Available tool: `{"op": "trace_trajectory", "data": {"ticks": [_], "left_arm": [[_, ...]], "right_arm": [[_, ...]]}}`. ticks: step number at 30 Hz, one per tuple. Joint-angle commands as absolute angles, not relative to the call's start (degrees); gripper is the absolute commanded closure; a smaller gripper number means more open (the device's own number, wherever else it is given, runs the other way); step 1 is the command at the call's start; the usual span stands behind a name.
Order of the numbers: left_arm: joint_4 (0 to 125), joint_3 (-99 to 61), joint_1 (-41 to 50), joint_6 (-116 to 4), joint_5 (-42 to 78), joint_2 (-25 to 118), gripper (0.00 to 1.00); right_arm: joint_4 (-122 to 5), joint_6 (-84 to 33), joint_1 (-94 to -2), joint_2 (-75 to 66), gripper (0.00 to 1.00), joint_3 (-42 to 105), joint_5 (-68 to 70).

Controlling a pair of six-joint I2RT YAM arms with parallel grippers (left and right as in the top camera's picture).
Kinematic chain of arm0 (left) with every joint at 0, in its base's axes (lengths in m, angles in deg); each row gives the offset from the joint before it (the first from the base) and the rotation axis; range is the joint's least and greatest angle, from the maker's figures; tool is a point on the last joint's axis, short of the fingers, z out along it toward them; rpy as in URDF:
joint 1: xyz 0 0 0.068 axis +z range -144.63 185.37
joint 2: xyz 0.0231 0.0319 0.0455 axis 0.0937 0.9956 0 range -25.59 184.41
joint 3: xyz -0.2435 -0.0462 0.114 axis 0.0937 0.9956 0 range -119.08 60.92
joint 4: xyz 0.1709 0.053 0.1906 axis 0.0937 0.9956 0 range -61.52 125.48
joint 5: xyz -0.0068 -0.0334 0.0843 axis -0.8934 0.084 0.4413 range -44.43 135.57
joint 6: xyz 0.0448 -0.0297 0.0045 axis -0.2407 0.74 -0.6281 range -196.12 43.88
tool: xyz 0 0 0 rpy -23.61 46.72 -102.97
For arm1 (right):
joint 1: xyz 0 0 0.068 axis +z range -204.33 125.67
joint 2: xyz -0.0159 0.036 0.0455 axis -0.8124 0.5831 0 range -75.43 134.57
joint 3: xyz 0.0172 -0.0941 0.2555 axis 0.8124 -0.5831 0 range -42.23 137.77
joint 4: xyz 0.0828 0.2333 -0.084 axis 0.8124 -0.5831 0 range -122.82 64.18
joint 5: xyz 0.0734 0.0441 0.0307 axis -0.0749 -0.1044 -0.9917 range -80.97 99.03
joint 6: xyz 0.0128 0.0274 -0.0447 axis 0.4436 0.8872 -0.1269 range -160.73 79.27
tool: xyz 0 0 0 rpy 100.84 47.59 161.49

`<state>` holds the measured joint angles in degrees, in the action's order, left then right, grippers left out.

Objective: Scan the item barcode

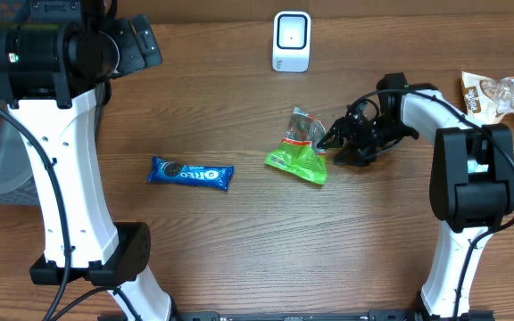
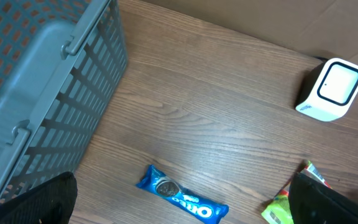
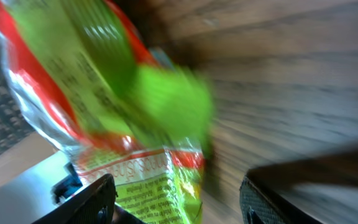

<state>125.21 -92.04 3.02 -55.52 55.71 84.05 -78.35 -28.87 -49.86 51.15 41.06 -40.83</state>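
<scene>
Overhead: green snack bag (image 1: 298, 153) lies mid-table, right gripper (image 1: 335, 138) at its right edge, jaws apart, gripping nothing; left gripper (image 1: 145, 49) spread wide, far left. Light, crinkly, likely slippery film; pinch a sealed edge.

Left arm (image 1: 61, 152): upright, elbow high, wrist bent forward. Left gripper (image 1: 141, 45): held aloft, jaws spread wide, fingers (image 2: 42, 199) at lower corners of wrist view. Right arm (image 1: 428, 107): forearm reaching inward, low. Right gripper (image 1: 335, 138): low, pointing toward robot's left, jaws parted; wrist view blurred.
</scene>
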Motion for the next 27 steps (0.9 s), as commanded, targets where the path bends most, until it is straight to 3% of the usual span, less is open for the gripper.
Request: {"op": "trace_trajectory", "data": {"ticks": [1,8,13,22,27], "left_arm": [[125.28,-92.06,3.11,-55.98,56.49,83.81,0.00],[125.28,-92.06,3.11,-55.95,56.49,83.81,0.00],[125.28,-92.06,3.11,-55.95,56.49,83.81,0.00],[125.28,-92.06,3.11,-55.95,56.49,83.81,0.00],[125.28,-92.06,3.11,-55.95,56.49,83.81,0.00]], "right_arm": [[-73.41,-22.80,-50.10,50.69,0.35,38.13,-43.83],[-63.23,-15.06,-49.99,50.69,0.37,37.97,-44.13],[-57.37,-11.24,-50.06,50.69,0.38,38.13,-35.96],[-47.95,-10.89,-48.81,50.69,0.26,38.15,-37.53],[-46.44,-10.89,-46.12,50.69,0.25,38.15,-37.51]]}}
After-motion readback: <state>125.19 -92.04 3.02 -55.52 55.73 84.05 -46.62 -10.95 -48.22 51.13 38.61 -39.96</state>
